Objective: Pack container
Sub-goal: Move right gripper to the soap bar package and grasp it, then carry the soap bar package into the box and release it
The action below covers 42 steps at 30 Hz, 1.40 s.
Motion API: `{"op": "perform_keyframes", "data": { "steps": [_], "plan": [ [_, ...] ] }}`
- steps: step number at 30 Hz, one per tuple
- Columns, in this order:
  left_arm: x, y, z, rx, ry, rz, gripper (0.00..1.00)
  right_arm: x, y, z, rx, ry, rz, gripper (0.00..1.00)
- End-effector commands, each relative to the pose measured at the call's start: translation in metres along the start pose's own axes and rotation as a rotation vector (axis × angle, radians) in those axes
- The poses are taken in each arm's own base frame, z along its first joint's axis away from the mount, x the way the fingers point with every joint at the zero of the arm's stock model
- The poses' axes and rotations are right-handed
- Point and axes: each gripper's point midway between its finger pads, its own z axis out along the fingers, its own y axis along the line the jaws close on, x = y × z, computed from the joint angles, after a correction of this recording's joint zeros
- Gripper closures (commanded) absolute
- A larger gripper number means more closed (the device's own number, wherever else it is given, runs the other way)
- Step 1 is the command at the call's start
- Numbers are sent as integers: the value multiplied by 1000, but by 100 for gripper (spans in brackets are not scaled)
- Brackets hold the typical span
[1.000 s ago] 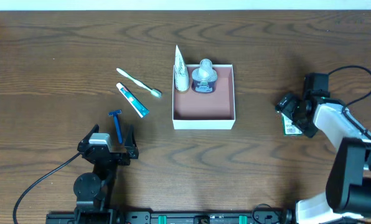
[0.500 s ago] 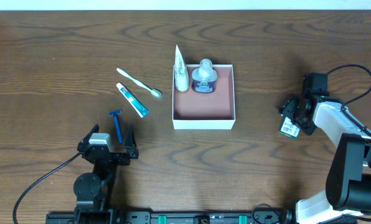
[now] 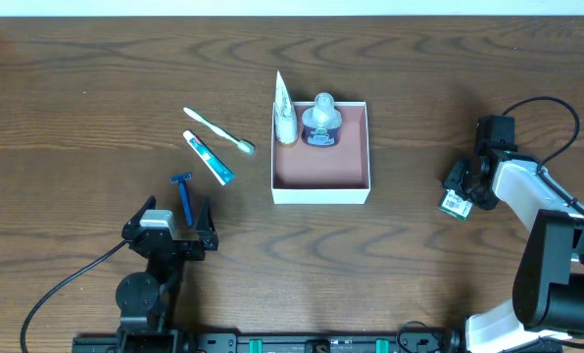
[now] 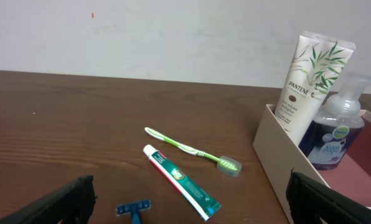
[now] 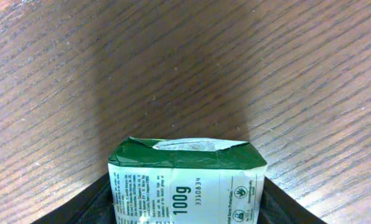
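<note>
Plainly shows the container point(image 3: 321, 169) mid-table, Pantene tube point(image 3: 285, 110) and pump bottle point(image 3: 321, 120) against its far wall. Finds left gripper point(image 3: 174, 212) spread wide, fingers cropped. Finds right gripper point(image 3: 459, 194) clamped on green carton point(image 5: 187, 177), lower half cropped.

The wooden bench point(image 3: 96, 59) is carrying a white-walled container point(image 3: 320, 195) at its middle; a toothbrush point(image 3: 217, 130), toothpaste tube point(image 3: 209, 158) and blue razor point(image 3: 183, 194) are lying leftward, a green packet point(image 3: 456, 203) far right.
</note>
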Motion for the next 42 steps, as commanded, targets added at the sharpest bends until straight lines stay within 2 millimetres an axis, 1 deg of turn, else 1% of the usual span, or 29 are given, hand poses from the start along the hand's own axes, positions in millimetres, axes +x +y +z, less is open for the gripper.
{"op": "perform_keyframes", "data": {
  "steps": [1, 3, 5, 7, 10, 12, 14, 16, 18, 24, 28, 32, 34, 37, 42],
  "plan": [
    [16, -1, 1, 12, 52, 9, 2, 17, 6, 13, -51, 80, -48, 48],
    [16, -1, 1, 12, 52, 9, 2, 8, 11, 8, -69, 67, -74, 49],
    [16, -1, 1, 12, 52, 9, 2, -4, 20, -2, -95, 54, -111, 48],
    [16, -1, 1, 12, 52, 9, 2, -19, 30, -15, -129, 38, -162, 48],
    [16, -1, 1, 12, 52, 8, 2, -42, 46, -41, -169, 5, -227, 48],
    [16, -1, 1, 12, 52, 9, 2, -55, 59, -60, -202, -19, -270, 48],
    [16, -1, 1, 12, 52, 9, 2, -64, 73, -75, -236, -39, -306, 48],
    [16, -1, 1, 12, 52, 9, 2, -70, 87, -90, -274, -57, -325, 48],
    [16, -1, 1, 12, 52, 8, 2, -73, 108, -105, -336, -77, -354, 48],
    [16, -1, 1, 12, 52, 9, 2, -66, 177, -138, -543, -127, -433, 48],
    [16, -1, 1, 12, 52, 9, 2, -59, 211, -150, -606, -165, -432, 48],
    [16, -1, 1, 12, 52, 9, 2, -46, 242, -160, -661, -182, -442, 48],
    [16, -1, 1, 12, 52, 9, 2, -39, 252, -163, -668, -185, -450, 49],
    [16, -1, 1, 12, 52, 9, 2, -29, 260, -163, -647, -187, -457, 50],
    [16, -1, 1, 12, 52, 9, 2, -14, 267, -152, -625, -165, -467, 50]
  ]
}}
